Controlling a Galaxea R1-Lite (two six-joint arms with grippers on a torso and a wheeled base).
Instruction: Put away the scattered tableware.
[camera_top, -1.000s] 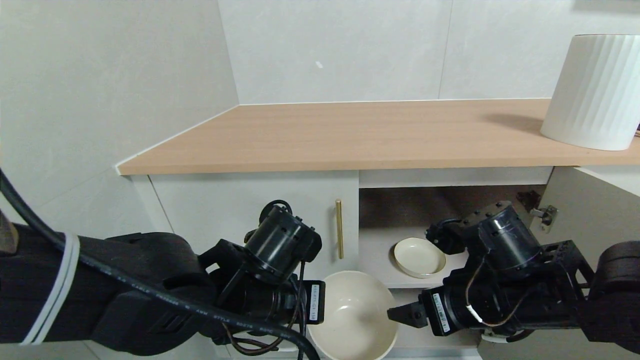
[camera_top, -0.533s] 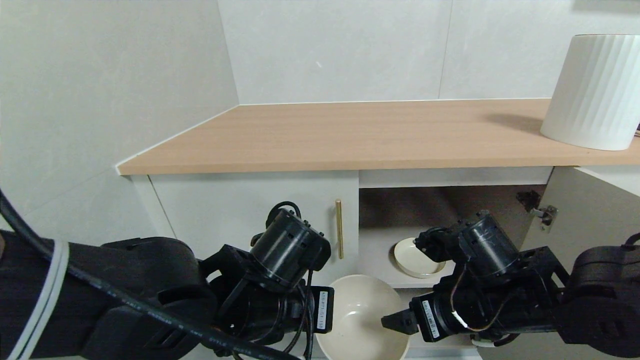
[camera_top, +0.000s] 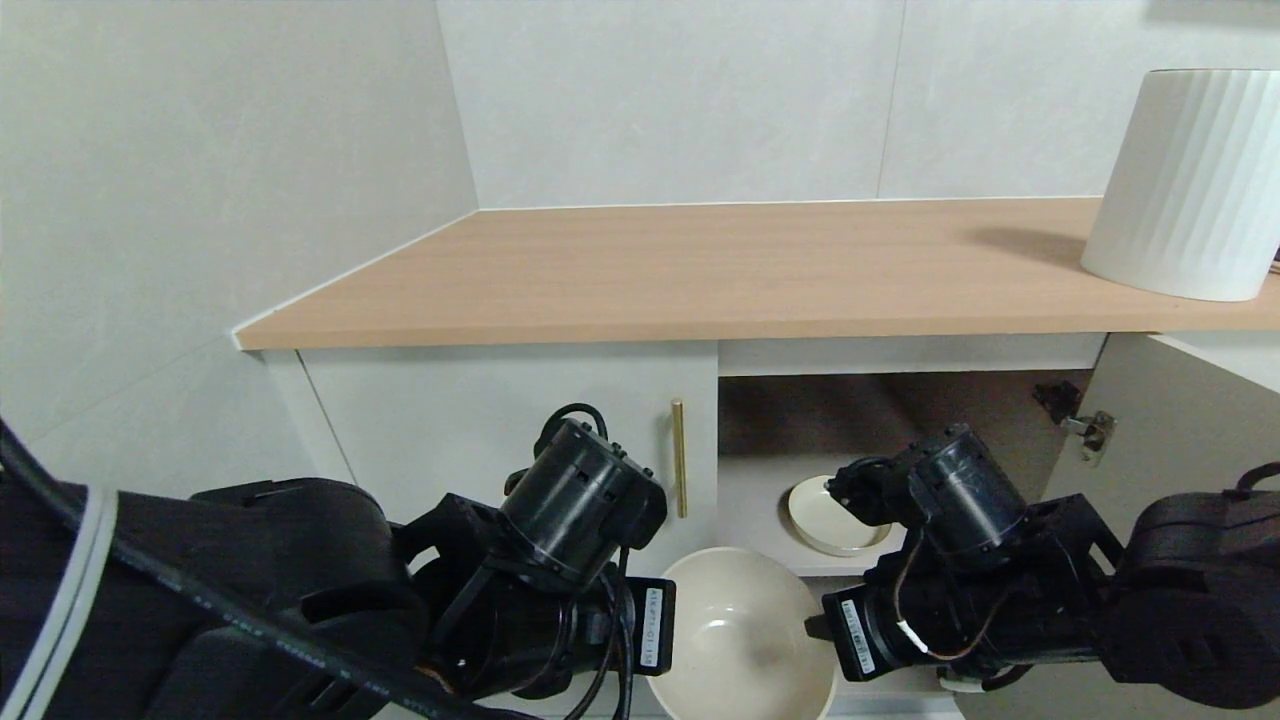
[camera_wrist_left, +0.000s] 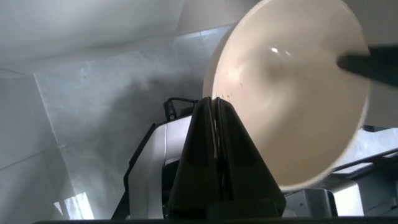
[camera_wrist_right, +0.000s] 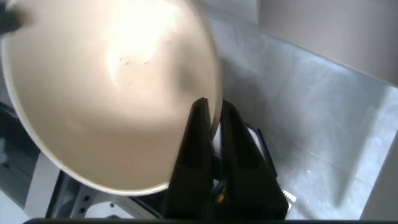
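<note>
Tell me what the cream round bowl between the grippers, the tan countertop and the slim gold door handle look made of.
The cream round bowl is probably glazed ceramic or melamine: it is smooth, with glossy highlights inside. The tan countertop looks like wood or wood-look laminate, matte, with fine straight grain lines. The slim gold door handle is likely brass-coloured metal, with a soft sheen.

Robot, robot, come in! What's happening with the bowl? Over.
Left gripper and right gripper both pinch the bowl by its rim. Bowl held low before open cupboard. Small dish sits inside.
</note>
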